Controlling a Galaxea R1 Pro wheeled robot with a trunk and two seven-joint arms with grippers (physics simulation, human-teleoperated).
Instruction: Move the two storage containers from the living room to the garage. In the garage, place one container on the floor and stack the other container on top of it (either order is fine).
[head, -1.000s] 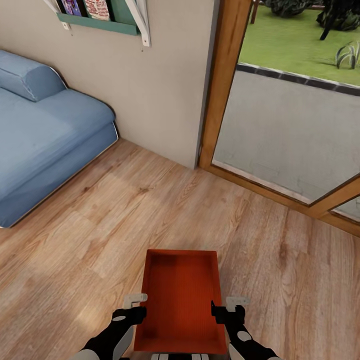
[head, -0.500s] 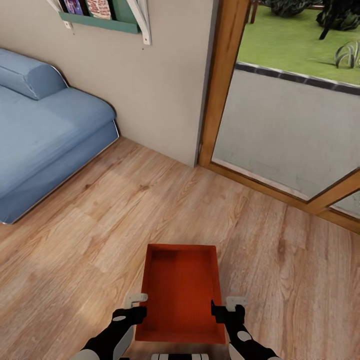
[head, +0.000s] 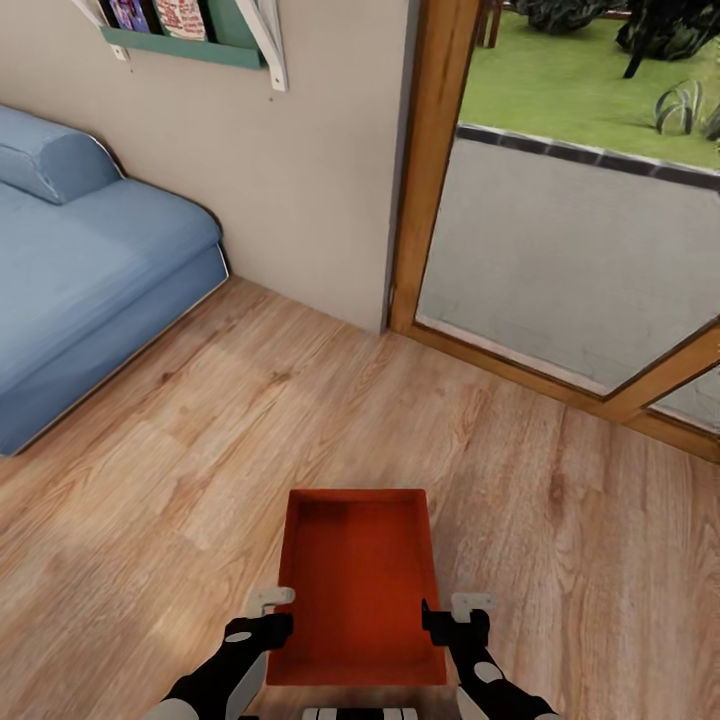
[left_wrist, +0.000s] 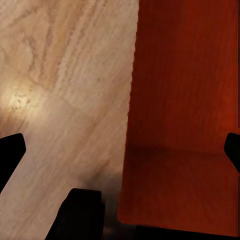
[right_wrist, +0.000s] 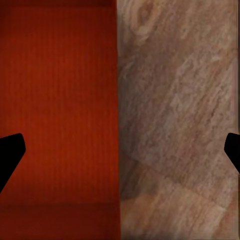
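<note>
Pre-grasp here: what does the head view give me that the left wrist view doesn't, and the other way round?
Head view alone: the blue sofa, the wall shelf, the wood-framed glass door with lawn beyond, and both hands, left and right, one at each long side of the container.

Left wrist view alone: a close look at the container's side wall with that hand's dark fingertips spread to either side, one beyond the wall.

Both: the red-orange container and the wood plank floor.

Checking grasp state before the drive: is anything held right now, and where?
Nothing yet: one storage container is between the open left gripper and open right gripper at its two long side walls, near end.
</note>
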